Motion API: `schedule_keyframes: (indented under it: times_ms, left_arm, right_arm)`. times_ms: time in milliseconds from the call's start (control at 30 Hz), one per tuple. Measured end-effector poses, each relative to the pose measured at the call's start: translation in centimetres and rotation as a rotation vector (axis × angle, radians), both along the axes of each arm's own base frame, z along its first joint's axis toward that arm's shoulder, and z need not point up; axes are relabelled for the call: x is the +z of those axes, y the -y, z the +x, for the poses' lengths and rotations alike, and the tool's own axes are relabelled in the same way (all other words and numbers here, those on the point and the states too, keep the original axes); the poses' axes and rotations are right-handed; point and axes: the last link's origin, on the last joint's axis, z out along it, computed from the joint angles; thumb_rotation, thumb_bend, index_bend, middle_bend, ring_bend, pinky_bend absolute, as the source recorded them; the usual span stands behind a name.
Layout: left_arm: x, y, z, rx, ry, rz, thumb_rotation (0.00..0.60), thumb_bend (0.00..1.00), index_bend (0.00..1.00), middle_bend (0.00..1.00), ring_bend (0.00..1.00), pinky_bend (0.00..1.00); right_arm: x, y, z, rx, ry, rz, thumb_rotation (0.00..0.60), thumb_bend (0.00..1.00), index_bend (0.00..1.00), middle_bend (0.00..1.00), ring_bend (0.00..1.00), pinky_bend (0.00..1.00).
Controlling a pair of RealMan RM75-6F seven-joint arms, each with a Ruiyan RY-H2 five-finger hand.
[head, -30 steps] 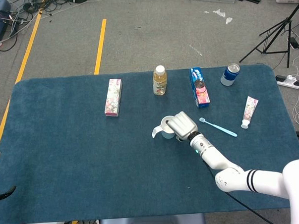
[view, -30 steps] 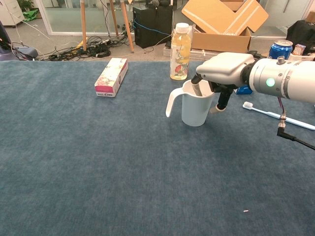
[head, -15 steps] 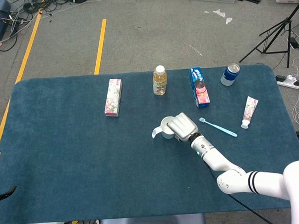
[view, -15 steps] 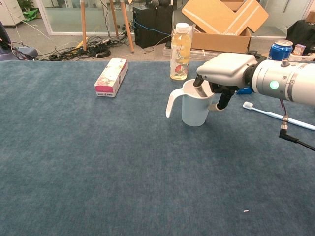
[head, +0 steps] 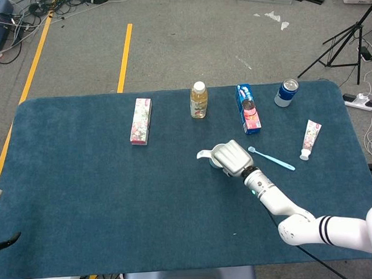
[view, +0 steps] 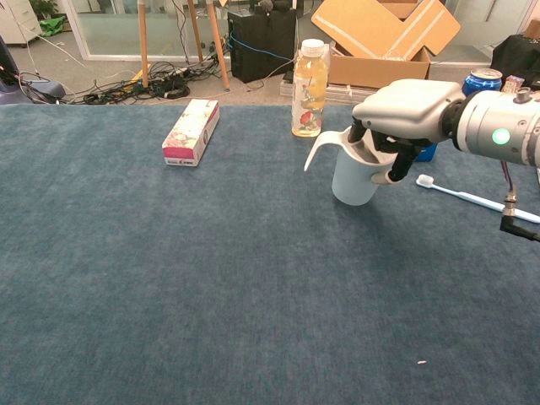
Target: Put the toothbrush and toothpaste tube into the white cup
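One right hand (view: 403,118) grips the white cup (view: 354,173) by its rim.

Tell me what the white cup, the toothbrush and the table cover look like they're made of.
White cup: likely plastic, with thin, matte, slightly translucent walls and a moulded handle. Toothbrush: pale blue plastic handle, smooth, with a white bristle head. Table cover: dark teal fabric, felt or short-pile carpet by its fuzzy, mottled, unreflective surface.
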Motion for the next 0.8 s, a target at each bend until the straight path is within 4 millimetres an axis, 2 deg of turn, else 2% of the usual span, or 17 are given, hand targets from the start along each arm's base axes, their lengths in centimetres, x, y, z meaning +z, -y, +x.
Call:
schedule_keyframes:
  times_ms: [200,500,800]
  left_arm:
    - [-0.3,-0.1,-0.1,0.004,-0.006,-0.013,0.600,0.00,0.06,0.20,0.20,0.28]
    - [-1.0,-0.2,-0.1,0.007,-0.009,-0.035,0.600,0.00,0.06,0.21,0.20,0.28]
    - [-1.5,-0.3,-0.1,0.005,-0.009,-0.049,0.600,0.00,0.06,0.21,0.20,0.28]
  right_arm:
    - [1.8,-1.2,-0.7,0.001,-0.015,-0.013,0.600,0.21,0.68,1.00,1.00,1.00]
    - [5.3,-4.2,-2.6,-0.033,-0.028,-0.009,0.600,0.21,0.68,1.00,1.00,1.00]
    - [8.3,-7.3,-4.9,-0.172,-0.032,0.042,0.600,0.21,0.68,1.00,1.00,1.00]
